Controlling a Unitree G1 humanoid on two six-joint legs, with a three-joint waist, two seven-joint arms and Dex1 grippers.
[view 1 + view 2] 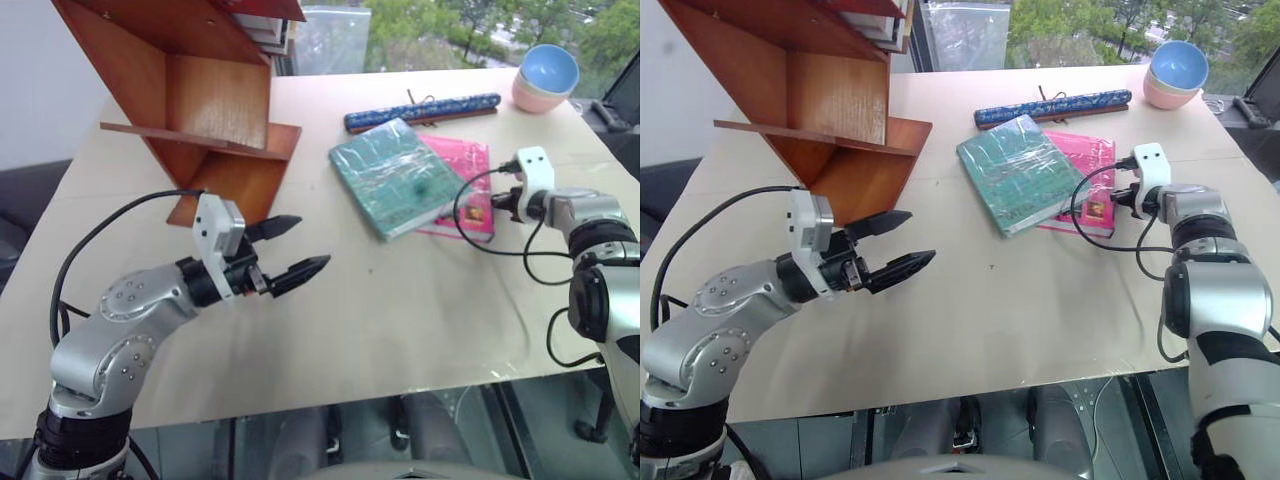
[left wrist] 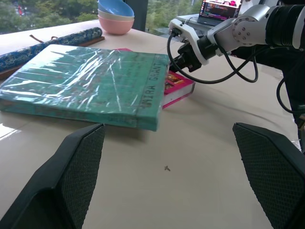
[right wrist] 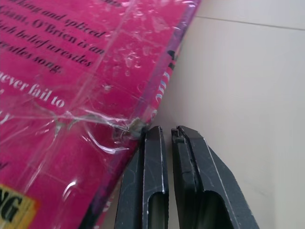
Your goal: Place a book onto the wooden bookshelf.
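The teal-green book lies flat on the bench, resting partly on top of a smaller pink book, well apart from the wooden bookshelf on its left-arm side. Beyond the teal-green book lie a long blue patterned case and stacked bowls.

Your right pincer is closed, its two fingers pressed together, with the tips at the outer edge of the pink book, the side away from the teal-green book; whether they actually touch the torn wrapping cannot be told. Your left pincer hangs wide open and empty above the bench, between the bookshelf and the teal-green book, pointing toward the book's near edge.

The step in hand appears to be preparing a grasp on the teal-green book. To do it well, keep the closed right pincer low against the bench so that any push goes into the stack's edge and does not ride over the glossy film. Bring the open left pincer level with the spine over the bare bench, and close only once both fingers straddle the cover. The wrapping will likely be slippery; grip deep.
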